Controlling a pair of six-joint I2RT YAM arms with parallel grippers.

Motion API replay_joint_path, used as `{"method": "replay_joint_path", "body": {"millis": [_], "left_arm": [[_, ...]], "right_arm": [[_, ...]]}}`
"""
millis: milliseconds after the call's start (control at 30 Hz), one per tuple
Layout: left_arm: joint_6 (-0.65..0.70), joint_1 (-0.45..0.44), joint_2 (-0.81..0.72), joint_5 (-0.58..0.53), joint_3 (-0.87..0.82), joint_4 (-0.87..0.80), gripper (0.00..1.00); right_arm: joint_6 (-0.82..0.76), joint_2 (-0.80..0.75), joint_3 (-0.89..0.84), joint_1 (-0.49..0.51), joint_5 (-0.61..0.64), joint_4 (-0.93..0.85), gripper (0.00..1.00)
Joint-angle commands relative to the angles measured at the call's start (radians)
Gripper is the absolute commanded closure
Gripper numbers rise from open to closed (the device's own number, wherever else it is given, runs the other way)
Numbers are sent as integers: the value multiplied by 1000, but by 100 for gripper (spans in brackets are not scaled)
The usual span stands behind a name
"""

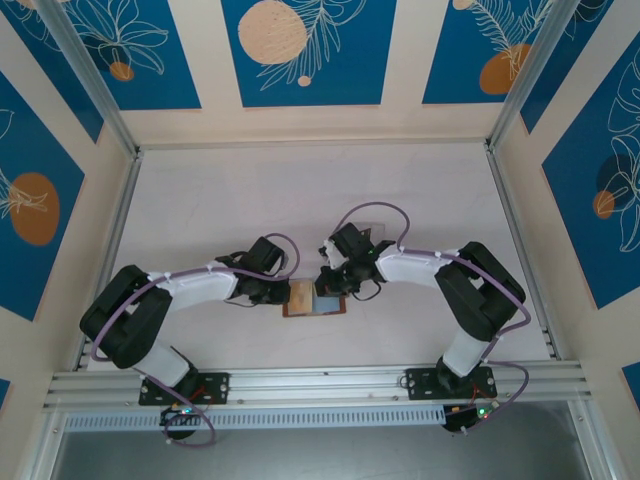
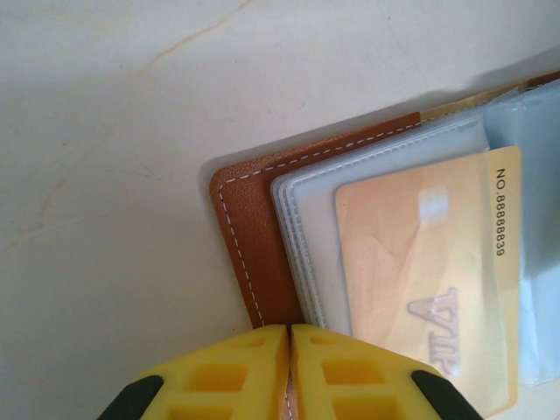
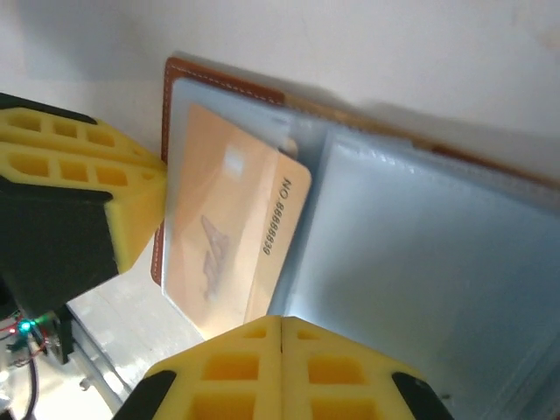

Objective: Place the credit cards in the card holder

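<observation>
**Card holder open on bench; both end effectors closed against it.**
The brown card holder (image 1: 315, 299) lies open on the bench (image 1: 220, 200), centred between the two arms. A gold card (image 2: 420, 289) sits partly inside its left clear sleeve, with the numbered edge exposed. The left end effector (image 2: 290, 337), fingers together, touches the holder's left edge. The right end effector (image 3: 282, 328), fingers together, is over its middle.

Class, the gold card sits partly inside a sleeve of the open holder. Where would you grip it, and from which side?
Probably the bare numbered strip of the gold card, coming from the middle of the holder. The rest lies flat under the frosted sleeve, so only that edge offers a pinch.
</observation>
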Motion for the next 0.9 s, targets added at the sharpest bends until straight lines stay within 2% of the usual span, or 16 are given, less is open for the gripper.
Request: {"method": "replay_joint_path", "body": {"millis": [0,433,767,867], "left_arm": [[-6,3,69,-34,-58,-7,88],[-4,3,58,-37,-61,-15,88],[-3,2,76,-32,-60,-3,88],[-6,2,74,-38,-59,-5,88]], "right_arm": [[-13,-2,49,11,29,-44,100],[-28,106,136,34,88,-101,100],[27,129,138,55,-11,16,100],[22,118,136,43,-6,6,99]]}}
